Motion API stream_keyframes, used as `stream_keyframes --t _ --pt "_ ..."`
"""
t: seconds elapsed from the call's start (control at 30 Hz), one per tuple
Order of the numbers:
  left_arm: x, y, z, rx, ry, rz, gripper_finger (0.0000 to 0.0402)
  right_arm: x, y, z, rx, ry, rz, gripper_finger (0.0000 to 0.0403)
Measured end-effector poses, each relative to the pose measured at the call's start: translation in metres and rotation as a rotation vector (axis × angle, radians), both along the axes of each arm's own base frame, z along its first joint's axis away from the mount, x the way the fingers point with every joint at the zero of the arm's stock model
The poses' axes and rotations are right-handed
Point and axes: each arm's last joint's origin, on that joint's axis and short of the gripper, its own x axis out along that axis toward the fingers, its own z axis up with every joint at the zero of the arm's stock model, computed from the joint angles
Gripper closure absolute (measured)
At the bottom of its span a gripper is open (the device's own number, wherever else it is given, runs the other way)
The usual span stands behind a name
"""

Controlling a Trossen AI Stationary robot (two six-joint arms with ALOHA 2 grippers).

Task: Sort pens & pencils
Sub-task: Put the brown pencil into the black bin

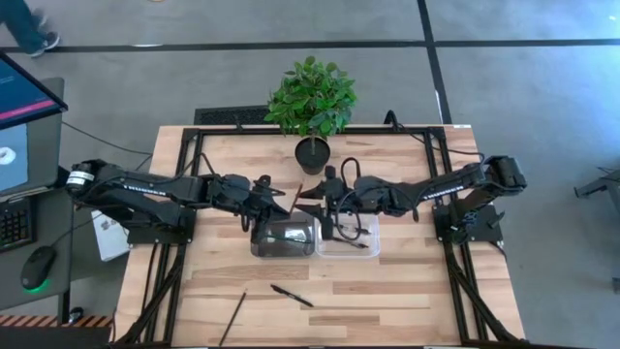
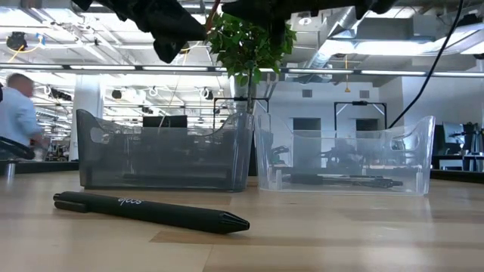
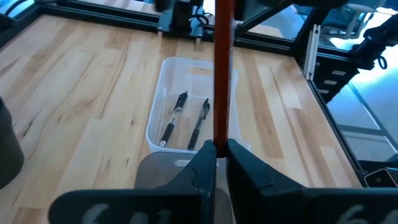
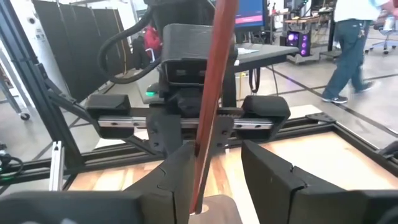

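Note:
My left gripper (image 1: 281, 206) is shut on a reddish-brown pencil (image 1: 296, 192) above the dark grey bin (image 1: 284, 238) and the clear bin (image 1: 347, 237). My right gripper (image 4: 214, 171) is open and faces it. The pencil (image 4: 214, 81) passes between its fingers, close to one finger (image 4: 180, 174); whether they touch I cannot tell. Two black pens (image 3: 173, 118) lie on the clear bin's floor. A third pen (image 1: 291, 296) and another pencil (image 1: 232, 318) lie flat on the table near its near edge. A third pencil lies in the dark grey bin. My left gripper pinches the pencil between its two fingertips (image 3: 205, 163), at the pencil's end (image 3: 221, 134). The pencil stands up across the line of the fingers, in front of my right gripper. It is lifted clear over the bins.
A potted plant (image 1: 312, 97) stands at the table's far edge, just behind both grippers. The two bins sit side by side mid-table. The loose pen (image 2: 151, 211) lies in front of the dark bin (image 2: 166, 151). A person (image 4: 348, 43) walks in the room beyond.

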Motion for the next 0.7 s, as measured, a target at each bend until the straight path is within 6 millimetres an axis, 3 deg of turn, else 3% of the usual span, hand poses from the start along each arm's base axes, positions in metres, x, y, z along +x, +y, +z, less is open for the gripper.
stream_keyframes --t 0.7 --pt "-0.0001 -0.0001 -0.0001 0.015 0.0 -0.012 0.039 0.0004 0.0003 0.0066 0.01 -0.069 0.064 0.0288"
